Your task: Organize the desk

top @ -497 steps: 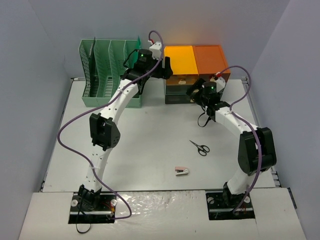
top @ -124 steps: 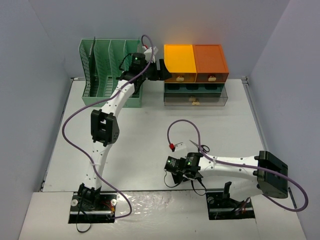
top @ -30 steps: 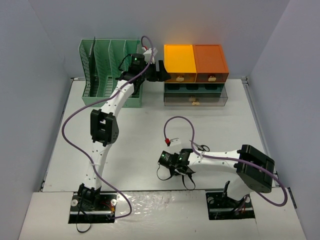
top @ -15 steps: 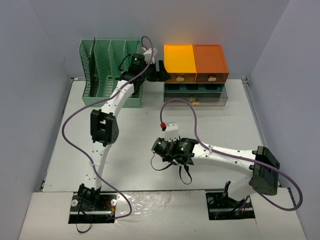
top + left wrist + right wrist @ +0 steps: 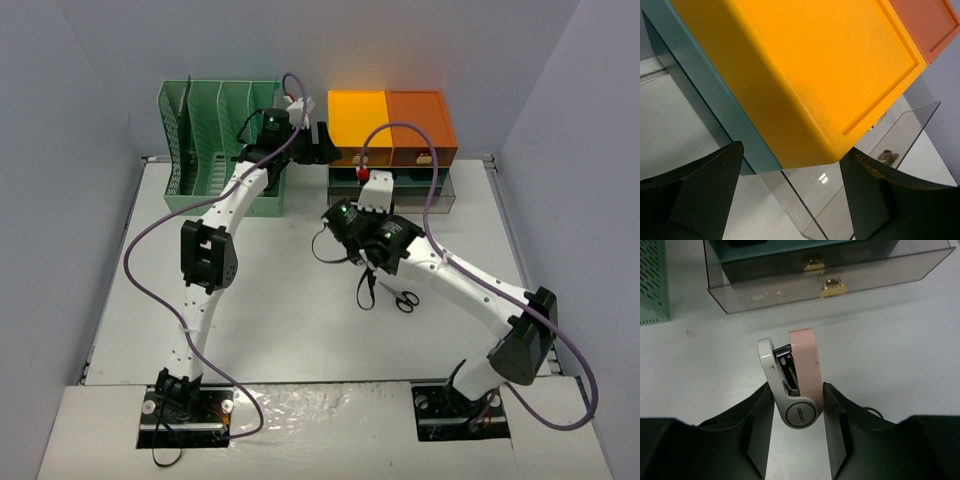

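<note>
My right gripper (image 5: 797,407) is shut on a pink-and-white stapler (image 5: 795,375), held upright above the off-white desk (image 5: 890,345). It hangs in front of the drawer unit's smoky clear bottom drawer (image 5: 765,287), which stands pulled out. In the top view this gripper (image 5: 338,216) is mid-desk, just before the drawers. My left gripper (image 5: 792,195) is open, one finger (image 5: 705,190) on each side of the front-left corner of the yellow top drawer (image 5: 805,70). Whether the fingers touch it I cannot tell.
Black scissors (image 5: 401,297) lie on the desk (image 5: 280,300) under the right forearm. The mint-green file rack (image 5: 215,140) stands at the back left, beside the orange-and-grey drawer unit (image 5: 420,120). The drawers carry gold handles (image 5: 834,287).
The right arm rose from the near part of the desk and swung back toward the drawer unit, carrying the stapler. The left arm has stayed put.
</note>
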